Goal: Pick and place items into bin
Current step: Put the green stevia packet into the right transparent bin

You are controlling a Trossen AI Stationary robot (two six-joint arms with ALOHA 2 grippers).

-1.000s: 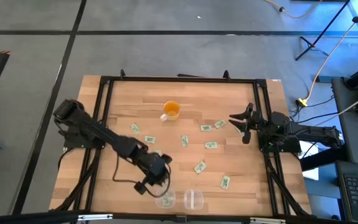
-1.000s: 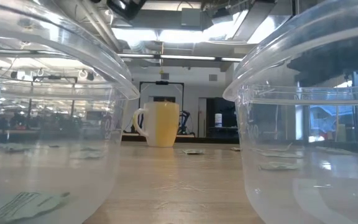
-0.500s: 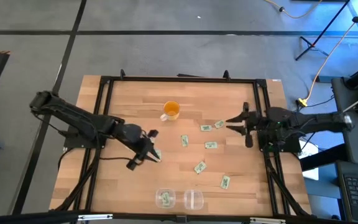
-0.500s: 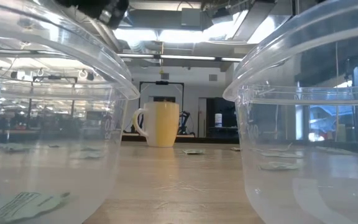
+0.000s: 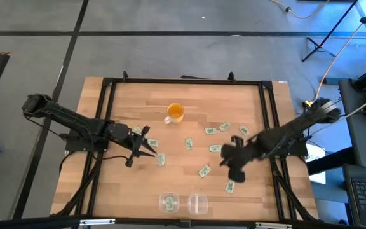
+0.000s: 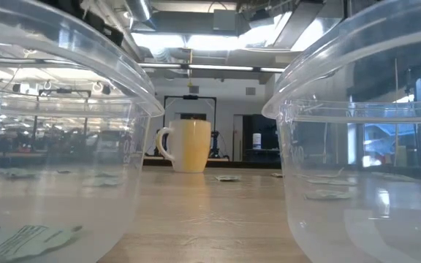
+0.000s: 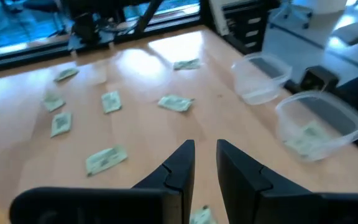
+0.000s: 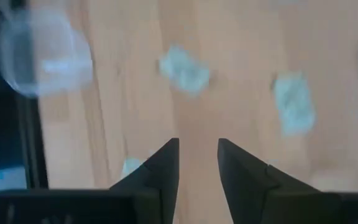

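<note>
the left tool [image 5: 146,144] hovers over the wooden surface [image 5: 189,102] among scattered pale green packets [image 5: 188,144], its fingers [image 7: 180,163] parted by a narrow gap with nothing between them. the right tool [image 5: 234,159] hangs above more packets, fingers [image 8: 163,165] likewise apart and empty. one packet lies in the left of two clear bins [image 5: 169,203]. an orange cup [image 5: 175,113] stands farther back.
</note>
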